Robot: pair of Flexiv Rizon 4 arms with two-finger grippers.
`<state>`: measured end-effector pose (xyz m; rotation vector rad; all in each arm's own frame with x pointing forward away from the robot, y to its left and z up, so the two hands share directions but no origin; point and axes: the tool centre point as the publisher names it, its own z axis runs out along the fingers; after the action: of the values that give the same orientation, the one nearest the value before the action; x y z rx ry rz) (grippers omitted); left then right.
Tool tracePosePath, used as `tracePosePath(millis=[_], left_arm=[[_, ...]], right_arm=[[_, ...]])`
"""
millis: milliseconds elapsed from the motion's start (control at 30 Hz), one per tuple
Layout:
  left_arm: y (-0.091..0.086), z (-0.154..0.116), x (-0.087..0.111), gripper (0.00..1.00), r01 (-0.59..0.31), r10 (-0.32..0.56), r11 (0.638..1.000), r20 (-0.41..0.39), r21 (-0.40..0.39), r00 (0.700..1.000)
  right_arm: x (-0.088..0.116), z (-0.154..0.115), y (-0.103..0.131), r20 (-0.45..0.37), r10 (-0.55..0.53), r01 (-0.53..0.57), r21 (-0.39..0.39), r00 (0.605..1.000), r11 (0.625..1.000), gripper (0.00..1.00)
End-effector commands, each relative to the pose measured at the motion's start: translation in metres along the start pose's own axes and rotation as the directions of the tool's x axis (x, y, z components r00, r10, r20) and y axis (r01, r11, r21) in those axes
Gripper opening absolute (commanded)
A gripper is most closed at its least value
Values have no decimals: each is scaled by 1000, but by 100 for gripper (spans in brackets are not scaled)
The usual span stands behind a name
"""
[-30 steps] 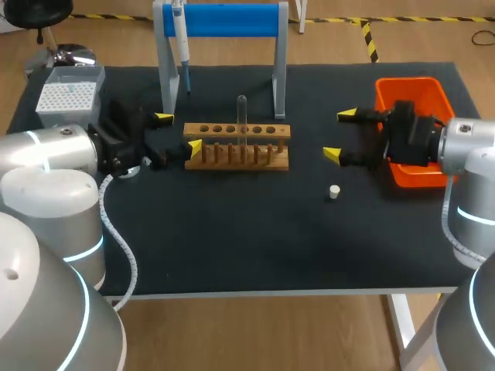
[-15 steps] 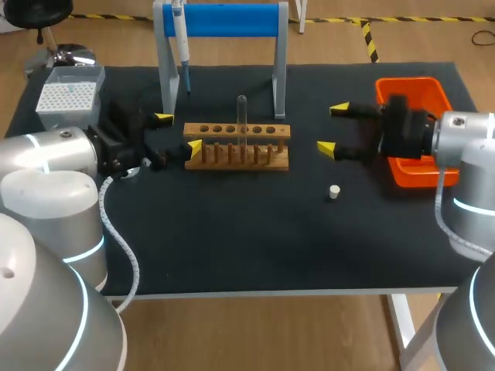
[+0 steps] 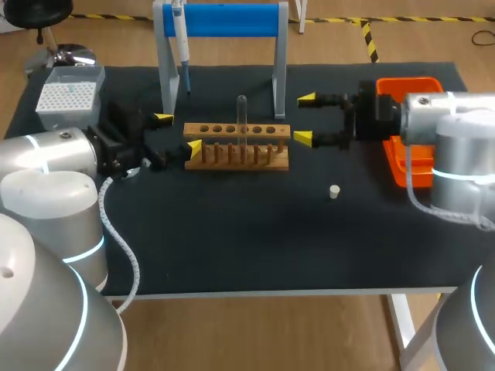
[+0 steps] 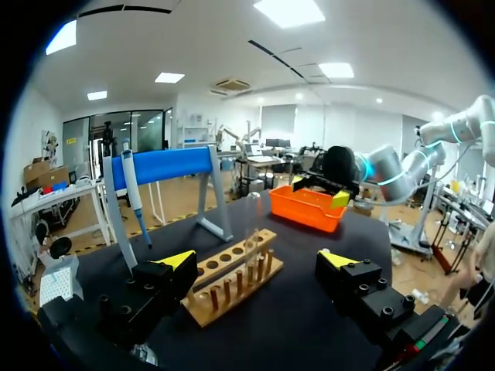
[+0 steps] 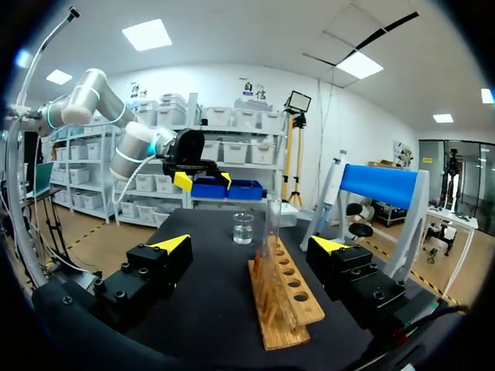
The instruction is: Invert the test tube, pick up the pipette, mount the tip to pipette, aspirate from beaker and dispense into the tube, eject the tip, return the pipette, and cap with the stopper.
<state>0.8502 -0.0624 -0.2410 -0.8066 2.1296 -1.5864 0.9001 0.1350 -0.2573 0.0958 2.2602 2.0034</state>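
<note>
Head view puts the test tube point(image 3: 242, 116) upright at the middle of the wooden rack point(image 3: 237, 145), which sits near the centre of the black table point(image 3: 232, 239). Nothing grips the tube.

The left gripper point(image 3: 178, 132) is at the rack's left end with its fingers spread wide and nothing between them. Its nearer yellow tip is right against the rack's corner, though I cannot tell whether it touches. The right gripper point(image 3: 304, 119) is just off the rack's right end, level with it, also wide open and empty. Its arm passes in front of the orange bin point(image 3: 410, 86).

The pipette point(image 3: 180, 42) hangs from the blue stand point(image 3: 220, 19) behind the rack. The white tip box point(image 3: 68, 97) is at the far left corner, beyond the left arm. The small white stopper point(image 3: 334, 192) lies alone on the table, toward the front and well apart from the rack.

Right wrist view looks along the rack from its end, with the tube rising ahead between the open fingers. Beyond the rack's far end it shows the beaker point(image 5: 243, 228) holding clear liquid, which the head view does not show clearly behind the left arm. Left wrist view shows the rack from the opposite end, with the right gripper and the orange bin beyond. Only the head view shows the stopper.
</note>
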Motion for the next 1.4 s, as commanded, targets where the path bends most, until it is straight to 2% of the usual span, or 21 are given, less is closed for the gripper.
tracePosePath(millis=[33,200,433,867,1400], left_arm=[[3,0,0,100,-1,1,1000,1,11,1000],[3,0,0,100,-1,1,1000,1,11,1000],[3,0,0,100,-1,1,1000,1,11,1000],[3,0,0,100,-1,1,1000,1,11,1000],[3,0,0,100,-1,1,1000,1,11,1000]], right_arm=[[-14,22,-6,-139,5,-5,-2,990,1000,100],[-16,37,-7,-195,2,-5,-15,981,1000,100],[-20,55,-8,-226,4,-12,-35,974,999,100],[-29,79,-8,-233,41,-60,-76,972,995,100],[-33,103,-8,-226,37,-59,-89,973,994,89]])
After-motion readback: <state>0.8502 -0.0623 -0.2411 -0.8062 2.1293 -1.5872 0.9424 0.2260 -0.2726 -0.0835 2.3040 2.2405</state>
